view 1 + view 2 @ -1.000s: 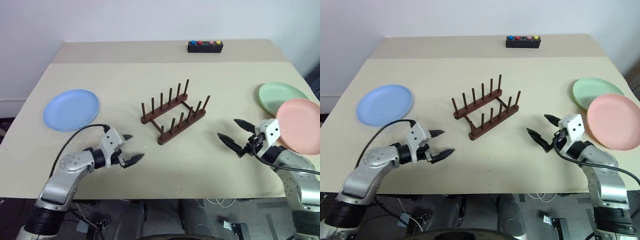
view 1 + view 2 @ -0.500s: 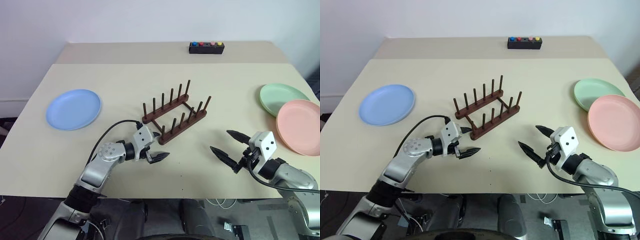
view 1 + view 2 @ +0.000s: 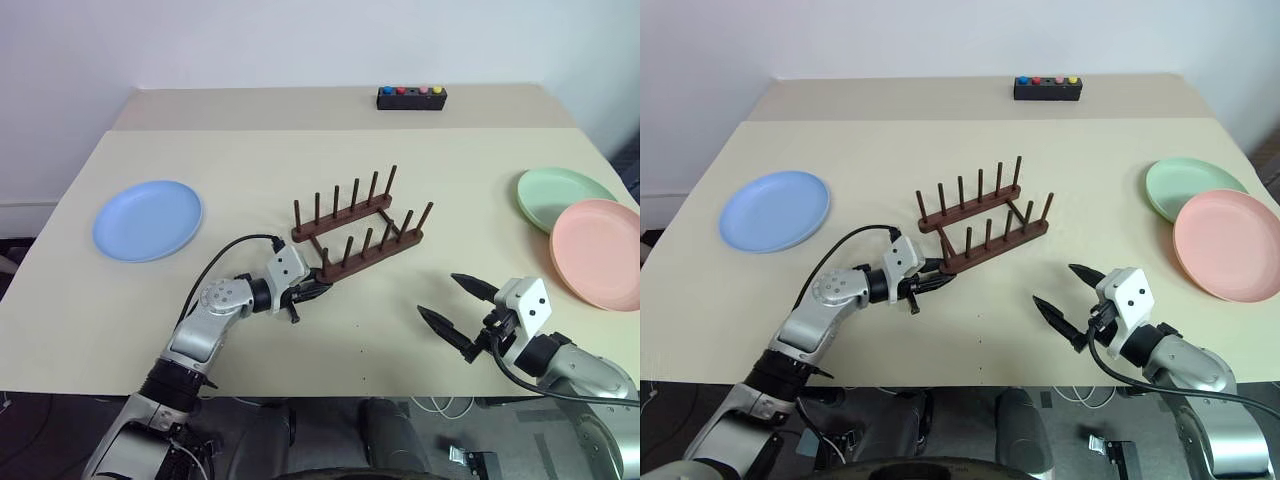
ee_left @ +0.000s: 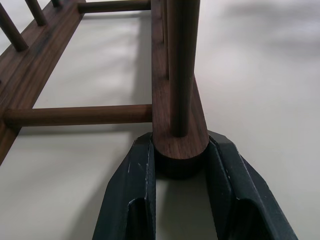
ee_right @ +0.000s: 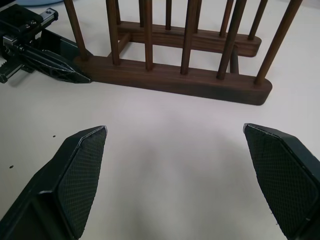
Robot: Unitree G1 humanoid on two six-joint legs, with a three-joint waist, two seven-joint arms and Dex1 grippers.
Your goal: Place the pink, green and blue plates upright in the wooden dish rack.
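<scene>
The wooden dish rack [image 3: 360, 232] stands empty at the table's middle. My left gripper [image 3: 312, 285] is shut on the near-left end of its front rail [image 4: 180, 145], one black finger [image 4: 135, 185] on each side. My right gripper [image 3: 440, 297] hovers open and empty near the front edge, right of the rack, pointing at it [image 5: 180, 80]. The blue plate [image 3: 147, 219] lies flat at the far left. At the right edge lies the green plate [image 3: 562, 190], with the pink plate [image 3: 600, 250] just in front and overlapping its rim.
A black box with coloured buttons [image 3: 411, 96] sits at the back of the table. Bare table top [image 3: 250, 160] lies between the rack and the plates on both sides. The left gripper [image 5: 45, 55] also appears in the right wrist view, beside the rail's end.
My left gripper moved right to the rack and closed on the front rail's end. The rack shifted slightly to the right. My right gripper drew back toward the table's front edge, still open.
</scene>
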